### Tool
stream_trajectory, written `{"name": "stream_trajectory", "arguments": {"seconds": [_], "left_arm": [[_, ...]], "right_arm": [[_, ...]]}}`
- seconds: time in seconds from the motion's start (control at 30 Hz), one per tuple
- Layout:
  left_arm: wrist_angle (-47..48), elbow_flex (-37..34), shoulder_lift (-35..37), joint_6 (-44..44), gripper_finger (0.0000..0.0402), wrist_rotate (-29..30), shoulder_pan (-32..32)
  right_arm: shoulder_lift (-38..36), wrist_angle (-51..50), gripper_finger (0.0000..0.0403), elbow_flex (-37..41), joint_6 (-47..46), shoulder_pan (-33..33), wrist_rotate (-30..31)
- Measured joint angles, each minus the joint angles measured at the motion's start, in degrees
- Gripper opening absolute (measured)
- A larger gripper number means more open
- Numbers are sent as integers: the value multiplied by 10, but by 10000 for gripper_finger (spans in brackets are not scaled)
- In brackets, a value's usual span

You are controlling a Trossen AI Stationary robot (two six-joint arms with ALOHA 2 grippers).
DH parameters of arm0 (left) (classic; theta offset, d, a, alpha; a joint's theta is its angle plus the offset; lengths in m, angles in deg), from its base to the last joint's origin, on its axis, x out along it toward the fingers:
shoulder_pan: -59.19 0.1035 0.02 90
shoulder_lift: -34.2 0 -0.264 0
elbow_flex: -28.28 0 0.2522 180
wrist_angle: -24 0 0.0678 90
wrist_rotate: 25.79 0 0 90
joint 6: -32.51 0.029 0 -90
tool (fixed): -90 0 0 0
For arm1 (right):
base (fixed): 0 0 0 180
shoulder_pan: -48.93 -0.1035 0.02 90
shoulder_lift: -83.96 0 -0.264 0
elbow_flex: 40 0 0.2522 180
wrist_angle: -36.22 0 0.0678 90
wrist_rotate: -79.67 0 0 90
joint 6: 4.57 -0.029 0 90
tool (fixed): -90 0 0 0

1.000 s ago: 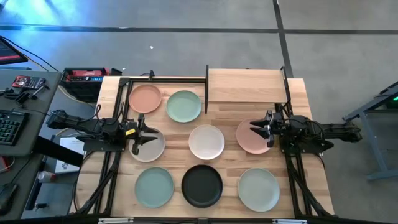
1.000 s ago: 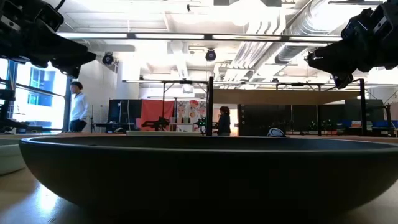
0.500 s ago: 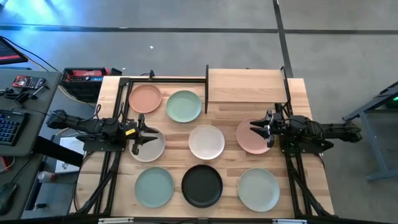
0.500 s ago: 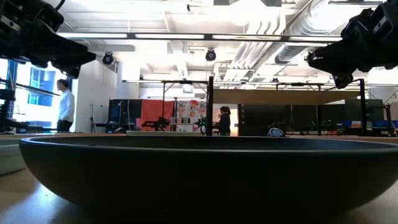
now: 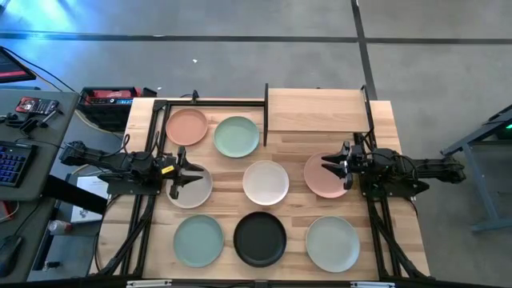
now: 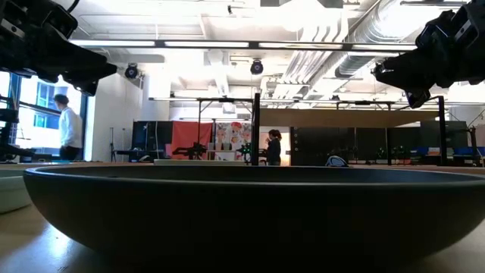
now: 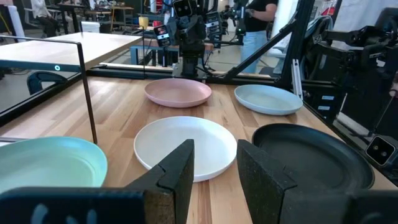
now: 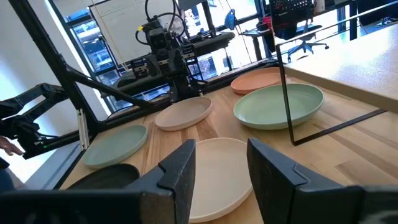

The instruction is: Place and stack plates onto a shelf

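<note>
Eight plates lie flat on the butcher-block table: salmon [image 5: 186,126], mint [image 5: 237,136], beige [image 5: 190,186], cream [image 5: 266,182], pink [image 5: 326,174], and in the near row mint [image 5: 198,240], black [image 5: 260,238] and mint [image 5: 332,243]. The light-wood shelf [image 5: 318,110] stands on black posts at the far right, with nothing on it. My left gripper [image 5: 178,172] hovers open above the beige plate, pointing at the cream plate [image 7: 186,146]. My right gripper [image 5: 330,174] hovers open above the pink plate, also facing the cream plate [image 8: 214,174]. In the low view both hang well above the table.
The black plate [image 6: 242,205] fills the low view's foreground. A black frame rail [image 5: 212,102] runs along the far left edge beside the shelf. A shelf post [image 8: 283,93] stands ahead of my right gripper. People move in the room beyond the table.
</note>
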Motion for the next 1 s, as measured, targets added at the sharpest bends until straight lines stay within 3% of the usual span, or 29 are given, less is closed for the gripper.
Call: {"name": "stream_trajectory", "arguments": {"seconds": [0.43,1.0], "left_arm": [[-5,0,0,-7,110,0,0],[-5,0,0,-162,110,4,0]], "right_arm": [[0,0,129,0,0,0,0],[0,0,129,0,0,0,0]]}}
